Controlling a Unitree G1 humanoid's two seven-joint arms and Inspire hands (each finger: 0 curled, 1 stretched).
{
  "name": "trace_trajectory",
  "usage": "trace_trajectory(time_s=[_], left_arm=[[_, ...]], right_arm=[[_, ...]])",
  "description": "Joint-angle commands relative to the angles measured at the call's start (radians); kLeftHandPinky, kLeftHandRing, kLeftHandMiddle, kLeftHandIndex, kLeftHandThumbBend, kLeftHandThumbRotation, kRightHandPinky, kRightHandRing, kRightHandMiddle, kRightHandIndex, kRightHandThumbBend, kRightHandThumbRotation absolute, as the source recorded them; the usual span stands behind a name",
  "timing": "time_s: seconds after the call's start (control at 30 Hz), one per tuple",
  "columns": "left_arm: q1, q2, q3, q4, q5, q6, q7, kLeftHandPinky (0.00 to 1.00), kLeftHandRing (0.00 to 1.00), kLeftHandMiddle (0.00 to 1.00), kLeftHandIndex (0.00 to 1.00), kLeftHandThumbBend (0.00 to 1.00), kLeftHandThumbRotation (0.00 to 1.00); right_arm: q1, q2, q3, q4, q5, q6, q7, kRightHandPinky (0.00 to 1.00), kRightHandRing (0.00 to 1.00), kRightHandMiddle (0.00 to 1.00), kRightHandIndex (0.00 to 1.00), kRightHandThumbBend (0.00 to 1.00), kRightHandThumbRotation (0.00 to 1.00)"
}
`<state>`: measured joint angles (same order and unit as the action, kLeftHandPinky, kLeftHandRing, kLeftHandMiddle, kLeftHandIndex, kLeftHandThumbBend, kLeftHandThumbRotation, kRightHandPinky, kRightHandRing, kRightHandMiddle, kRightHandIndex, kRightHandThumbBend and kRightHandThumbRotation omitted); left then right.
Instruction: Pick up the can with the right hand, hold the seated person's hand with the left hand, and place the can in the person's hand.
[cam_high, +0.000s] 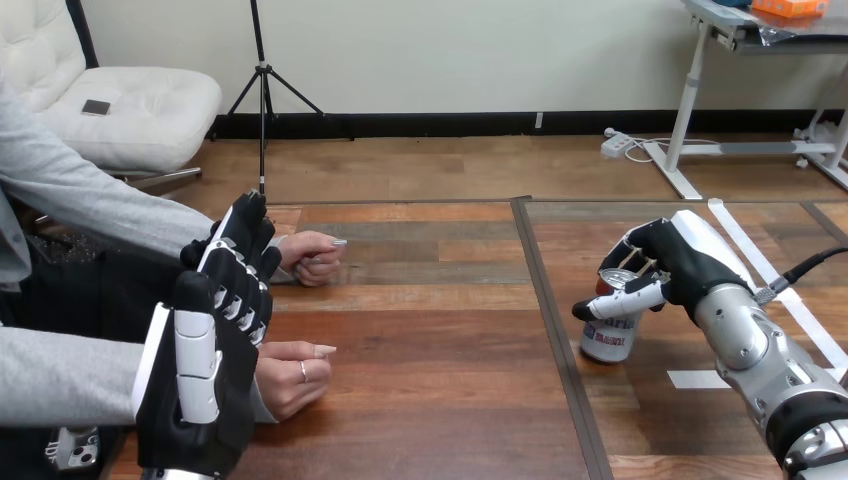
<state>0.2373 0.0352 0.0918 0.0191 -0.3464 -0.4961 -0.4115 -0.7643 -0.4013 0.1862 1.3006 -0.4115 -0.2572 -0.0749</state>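
Note:
A white can with red and blue print (611, 335) stands upright on the table at the right. My right hand (668, 265) comes over its top from the right, fingers and thumb curled round its upper part. My left hand (215, 340) is raised at the left with straight fingers pointing away from me, holding nothing. It stands in front of the person's two hands. The person's far hand (312, 257) rests loosely closed on the table just right of my fingertips. The person's near hand (293, 372) lies curled on the table beside my palm; whether they touch I cannot tell.
A dark seam (552, 330) runs front to back down the wooden table between the person's hands and the can. White tape strips (698, 379) lie on the table near my right forearm.

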Motion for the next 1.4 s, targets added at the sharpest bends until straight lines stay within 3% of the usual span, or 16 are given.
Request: trace_trajectory(time_s=[0.0, 0.2, 0.6, 1.03, 1.37], left_arm=[[-0.040, -0.003, -0.003, -0.003, -0.004, -0.020, -0.007, 1.00, 1.00, 1.00, 0.94, 0.71, 1.00], [-0.034, 0.003, -0.003, -0.014, -0.005, -0.002, -0.003, 1.00, 1.00, 1.00, 0.94, 0.71, 1.00], [-0.043, 0.000, 0.002, 0.004, 0.004, -0.021, 0.002, 1.00, 1.00, 1.00, 0.94, 0.71, 1.00], [-0.046, 0.021, 0.017, -0.004, 0.143, -0.041, 0.092, 1.00, 1.00, 0.98, 0.91, 0.66, 0.98], [-0.065, 0.050, 0.037, 0.001, 0.183, -0.060, 0.131, 1.00, 0.99, 0.96, 0.88, 0.62, 0.90]], right_arm=[[-0.048, -0.041, 0.001, -0.027, -0.002, -0.038, -0.003, 0.35, 0.39, 0.43, 0.41, 0.84, 0.00], [-0.048, -0.045, 0.001, -0.030, -0.002, -0.062, -0.008, 0.35, 0.39, 0.43, 0.41, 0.84, 0.00], [-0.052, -0.057, 0.001, -0.036, -0.006, -0.104, -0.010, 0.36, 0.40, 0.42, 0.40, 0.83, 0.00], [-0.053, -0.065, -0.004, -0.041, -0.009, -0.126, -0.013, 0.35, 0.39, 0.42, 0.40, 0.83, 0.00], [-0.055, -0.075, 0.002, -0.045, -0.015, -0.137, -0.002, 0.37, 0.40, 0.43, 0.41, 0.81, 0.00]])
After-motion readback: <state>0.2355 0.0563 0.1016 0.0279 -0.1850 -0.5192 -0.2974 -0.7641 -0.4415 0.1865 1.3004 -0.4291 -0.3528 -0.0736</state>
